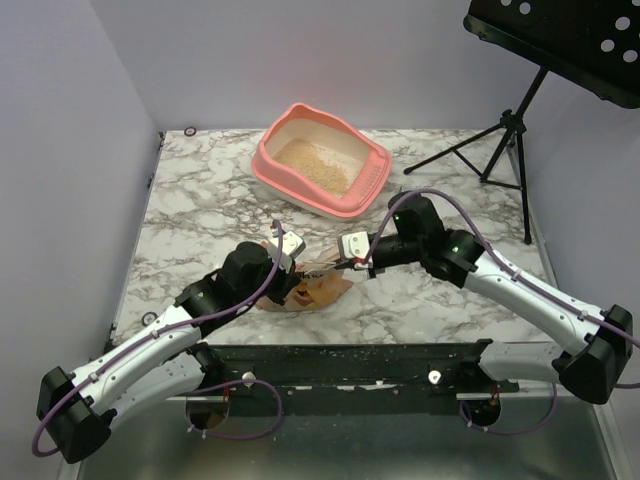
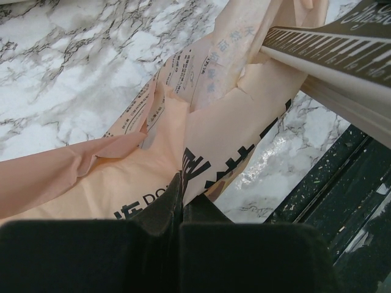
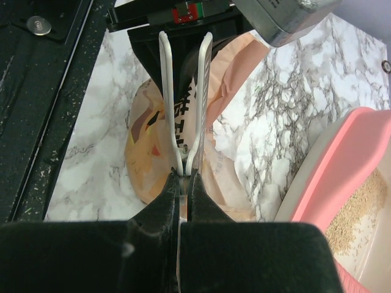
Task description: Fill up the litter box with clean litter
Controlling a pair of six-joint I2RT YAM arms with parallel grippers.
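Observation:
The salmon-pink litter box [image 1: 340, 205] stands at the back of the marble table, with a patch of beige clean litter [image 1: 312, 165] on its floor. It shows in the right wrist view too, the litter box [image 3: 342, 165] and its litter [image 3: 360, 207] at the right edge. A crumpled peach bag [image 1: 322, 292] lies near the front between both arms. My left gripper [image 2: 180, 195] is shut on an edge of the bag [image 2: 122, 177]. My right gripper [image 3: 183, 177] is shut on a pinched part of the bag, whose printed film spreads in two folds.
A black music stand [image 1: 510, 125] rises off the table's back right corner. A black rail [image 1: 350, 365] flecked with stray granules runs along the near edge. Pale walls close in the left and the back.

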